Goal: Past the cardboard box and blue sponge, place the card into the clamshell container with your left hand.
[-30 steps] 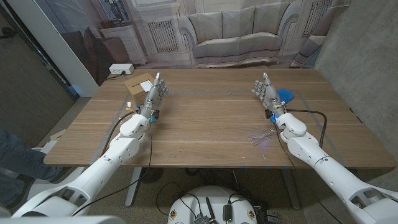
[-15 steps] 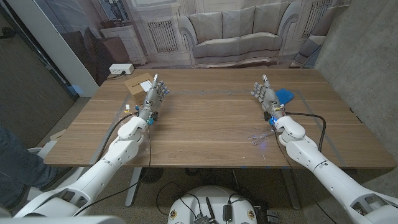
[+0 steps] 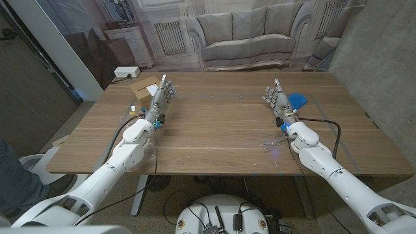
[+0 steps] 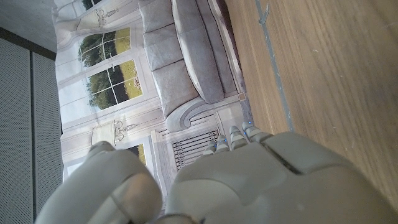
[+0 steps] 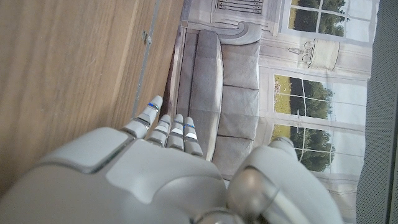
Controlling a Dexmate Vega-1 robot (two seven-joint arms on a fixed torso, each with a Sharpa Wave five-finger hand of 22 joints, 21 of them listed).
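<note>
My left hand (image 3: 162, 97) stands at the table's far left, fingers stretched out and holding nothing, just beside a small cardboard box (image 3: 144, 88). The back of my left hand (image 4: 249, 180) also shows in the left wrist view. My right hand (image 3: 278, 97) stands at the far right, fingers straight and empty, with a blue sponge (image 3: 297, 99) right beside it. My right hand (image 5: 137, 180) shows from behind in the right wrist view. A clear, glinting clamshell container (image 3: 270, 143) lies on the table nearer to me, beside my right forearm. I cannot make out the card.
The wooden table (image 3: 214, 130) carries thin tape lines. A white device (image 3: 127, 71) sits on the table at its far left corner. A person's leg (image 3: 10, 169) is at the left edge. A sofa backdrop stands behind the table.
The person at the left edge has drawn back a little. My right forearm shifted slightly; both hands stay where they were.
</note>
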